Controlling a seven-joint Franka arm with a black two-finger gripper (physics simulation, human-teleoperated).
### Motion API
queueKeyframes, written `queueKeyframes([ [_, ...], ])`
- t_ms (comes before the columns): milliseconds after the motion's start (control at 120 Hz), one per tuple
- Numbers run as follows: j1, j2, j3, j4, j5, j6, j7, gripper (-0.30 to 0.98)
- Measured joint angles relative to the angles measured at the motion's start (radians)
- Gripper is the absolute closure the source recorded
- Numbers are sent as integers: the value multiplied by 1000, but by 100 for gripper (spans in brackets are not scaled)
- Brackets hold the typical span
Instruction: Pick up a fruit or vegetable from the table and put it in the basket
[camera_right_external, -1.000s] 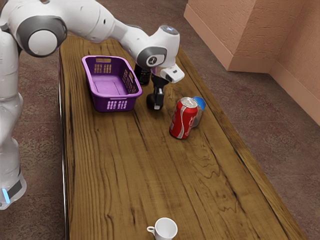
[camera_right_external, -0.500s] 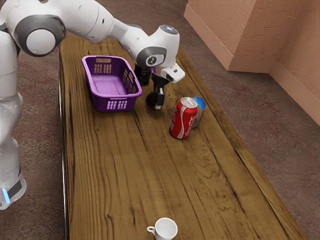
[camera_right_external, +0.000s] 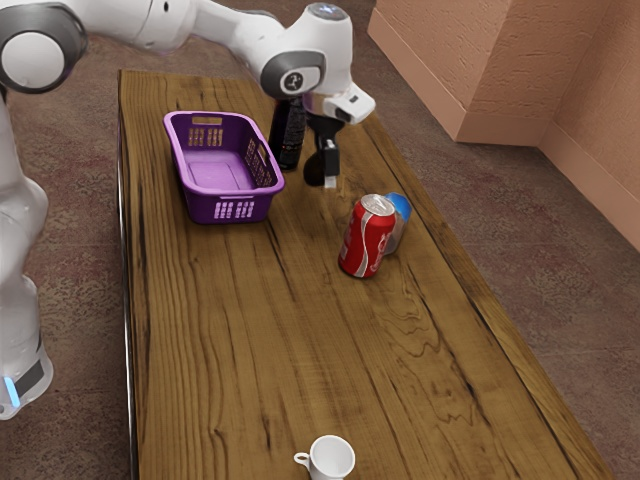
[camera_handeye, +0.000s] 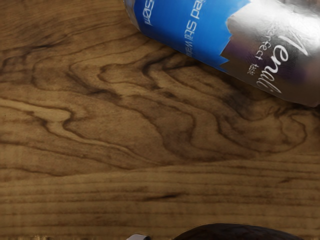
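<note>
The pincer (camera_right_external: 325, 178) grips 1 dark, rounded fruit or vegetable (camera_handeye: 240, 233) over the bench (camera_right_external: 270, 330), on the exterior view's right of the purple basket (camera_right_external: 205, 208); 1 red can (camera_right_external: 367, 238) and 1 blue-and-silver can (camera_handeye: 200, 25) are near each other

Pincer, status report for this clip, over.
Pincer shut on dark, rounded item. Item outside purple basket, not yet delivered. Black container beside basket, possibly in the way.
</note>
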Motion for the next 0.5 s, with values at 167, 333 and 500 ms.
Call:
queueKeyframes([
  [167, 23, -66, 8, 15, 30, -26, -44, 79],
  [333, 22, -81, 64, 65, 47, -55, -69, 69],
  [500, 28, -83, 151, 99, 19, -76, -46, 52],
])
